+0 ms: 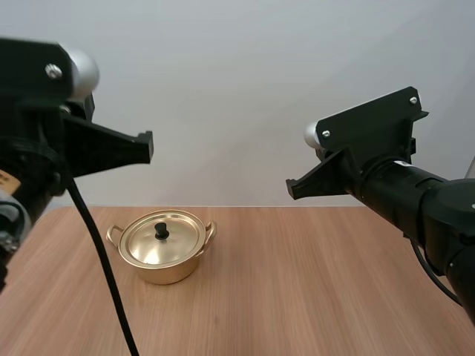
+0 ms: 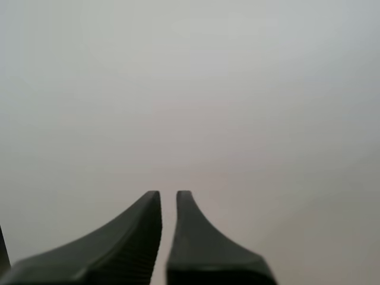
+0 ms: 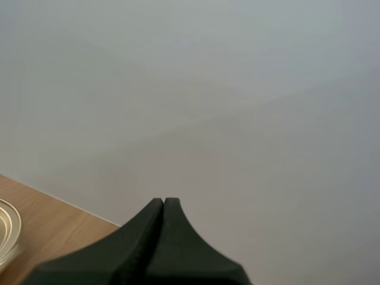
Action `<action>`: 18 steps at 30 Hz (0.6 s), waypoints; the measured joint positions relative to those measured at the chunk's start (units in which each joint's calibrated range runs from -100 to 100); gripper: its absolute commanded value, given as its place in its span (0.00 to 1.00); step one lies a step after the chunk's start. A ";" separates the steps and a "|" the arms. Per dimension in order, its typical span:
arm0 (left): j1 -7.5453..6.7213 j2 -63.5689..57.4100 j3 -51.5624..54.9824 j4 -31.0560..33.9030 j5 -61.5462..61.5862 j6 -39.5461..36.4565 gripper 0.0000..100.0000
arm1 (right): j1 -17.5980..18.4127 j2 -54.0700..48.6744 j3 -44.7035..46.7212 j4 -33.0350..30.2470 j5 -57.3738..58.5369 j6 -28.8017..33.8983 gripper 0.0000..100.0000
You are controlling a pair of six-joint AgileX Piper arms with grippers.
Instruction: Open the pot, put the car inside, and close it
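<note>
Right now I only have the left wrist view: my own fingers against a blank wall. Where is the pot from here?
Observer: The pot stands on the table. In the high view it is lower than your left gripper and slightly to its right.
Operator: Is it covered?
Observer: Yes, the lid sits on the pot with its black knob pointing up.
Operator: Where is the other arm?
Observer: The right gripper hangs high above the table, to the pot's right, with its fingers shut on nothing.
</note>
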 measured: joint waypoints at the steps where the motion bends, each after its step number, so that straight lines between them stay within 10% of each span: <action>1: 0.00 -0.11 2.09 0.00 -0.41 -0.15 0.00 | 0.00 0.00 0.00 0.00 0.19 0.00 0.00; 18: 0.00 -0.11 21.26 4.82 6.27 -3.78 0.00 | 0.00 0.00 0.00 0.63 4.04 0.00 0.00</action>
